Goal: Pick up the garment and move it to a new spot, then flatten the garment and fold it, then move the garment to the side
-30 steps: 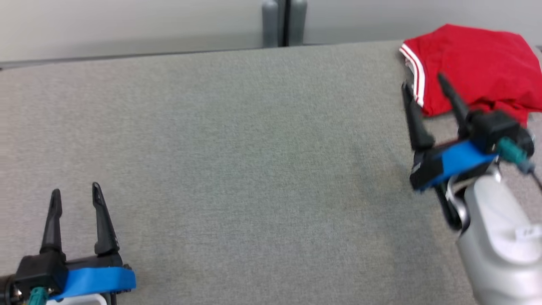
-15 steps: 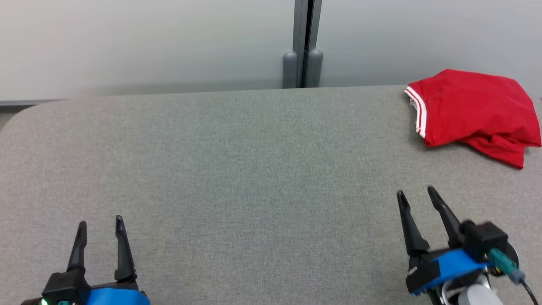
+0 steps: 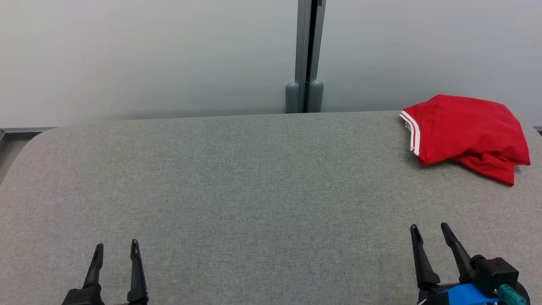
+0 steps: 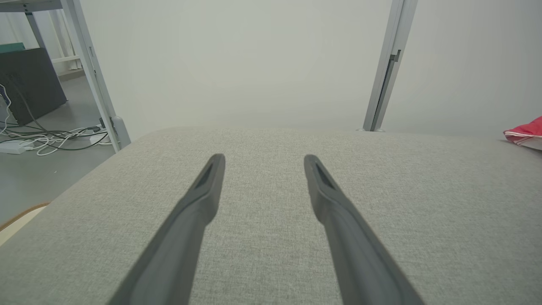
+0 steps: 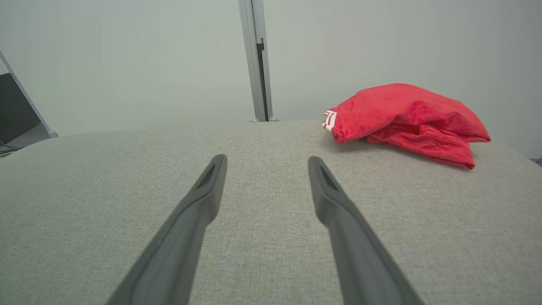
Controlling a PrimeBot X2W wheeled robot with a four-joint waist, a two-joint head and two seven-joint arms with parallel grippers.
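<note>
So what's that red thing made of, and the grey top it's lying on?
Garment: soft knit cloth, probably cotton or polyester, matte; it creases and slumps, with white striped trim.
Table: seemingly covered in woven grey fabric, matte; a fine speckled weave shows.

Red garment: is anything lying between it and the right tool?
Nothing visible does. Bare grey padded surface runs from the open right tool to the red garment at the far right corner.

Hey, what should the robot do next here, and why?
Probably nothing beyond parking both arms: the garment lies roughly folded at the far right of the table, and the left gripper and right gripper are open, well short of it.
</note>
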